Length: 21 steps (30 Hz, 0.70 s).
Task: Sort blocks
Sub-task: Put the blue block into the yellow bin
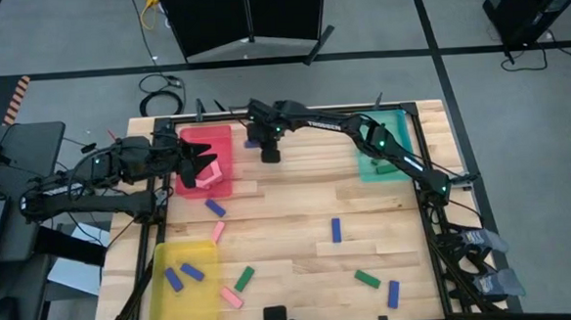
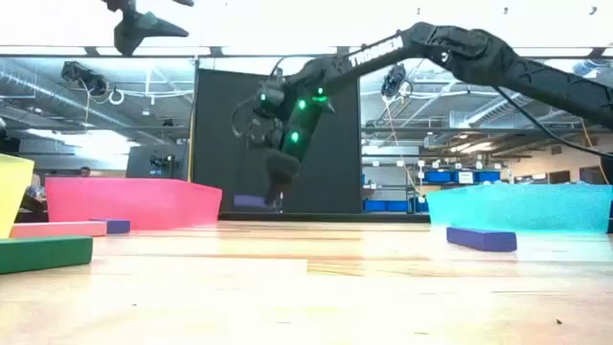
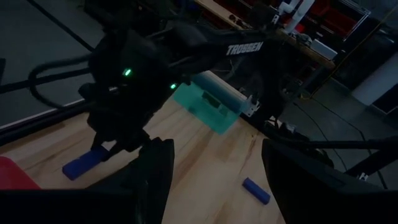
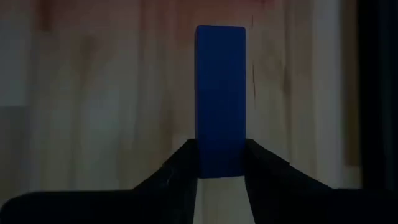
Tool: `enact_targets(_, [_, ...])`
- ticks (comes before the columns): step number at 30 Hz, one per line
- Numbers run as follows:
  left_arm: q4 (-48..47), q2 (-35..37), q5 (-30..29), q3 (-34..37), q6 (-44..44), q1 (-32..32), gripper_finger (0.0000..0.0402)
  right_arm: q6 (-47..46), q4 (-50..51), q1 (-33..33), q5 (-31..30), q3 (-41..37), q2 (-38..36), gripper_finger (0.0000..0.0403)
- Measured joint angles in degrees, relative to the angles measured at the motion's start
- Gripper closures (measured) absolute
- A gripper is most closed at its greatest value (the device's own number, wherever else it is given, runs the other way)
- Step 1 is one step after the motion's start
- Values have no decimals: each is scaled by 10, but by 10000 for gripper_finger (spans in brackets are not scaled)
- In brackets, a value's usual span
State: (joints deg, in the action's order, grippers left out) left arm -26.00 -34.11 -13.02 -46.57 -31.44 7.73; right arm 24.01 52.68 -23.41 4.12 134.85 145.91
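green block [image 2: 43,253] lay nearest the low cam, lower left of frame, w/ a pink block [image 2: 53,229] just behind it. left gripper [image 1: 203,163] hung over the red tray [image 1: 221,142] at upper left of the high view, jaws spread wide, holding nothing. right gripper [image 1: 269,153] sat upper centre, jaws narrow & clamped on a blue block [image 4: 220,99] by one end; its long axis ran straight out from the jaws, other end pointing away. right arm nearer by far. yellow tray [image 1: 166,303] lower left, teal tray [image 1: 398,130] upper right. arm read "trossen".
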Motion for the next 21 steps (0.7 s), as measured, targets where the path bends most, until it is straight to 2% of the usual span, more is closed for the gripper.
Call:
enact_targets(5, [3,0,0,0,0,0,152,-4,-12,27,14,0,-26,291])
enact_targets(13, [52,0,16,0,1,0,152,-26,-54,119,15,0,-37,291])
enact_targets(21, [56,0,23,0,0,0,152,-64,-167,224,9,0,-41,291])
